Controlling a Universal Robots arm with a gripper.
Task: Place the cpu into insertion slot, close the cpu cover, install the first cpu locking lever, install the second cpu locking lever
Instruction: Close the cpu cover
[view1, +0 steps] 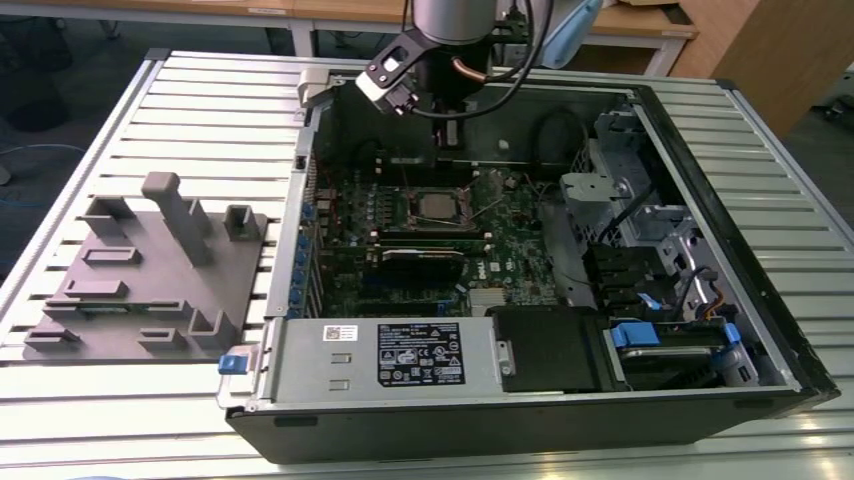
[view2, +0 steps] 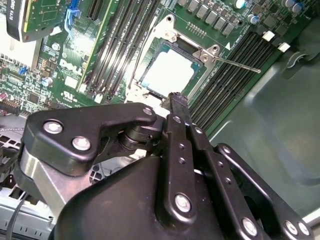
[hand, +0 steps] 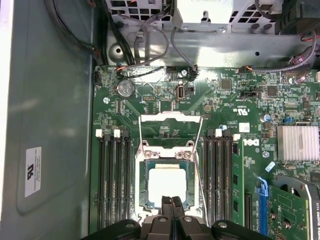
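Little print resolves well enough to read.
- Power supply (view1: 300, 365), top face: small white sticker (view1: 338, 333) beside a larger black label (view1: 418, 365); lettering too fine.
- Case wall (hand: 55, 100): wall sticker (hand: 33, 171), print unresolved.
- Green board (hand: 165, 102): white silkscreen marks (hand: 253, 145), in both wrist views (view2: 70, 65), the DELL logo legible.
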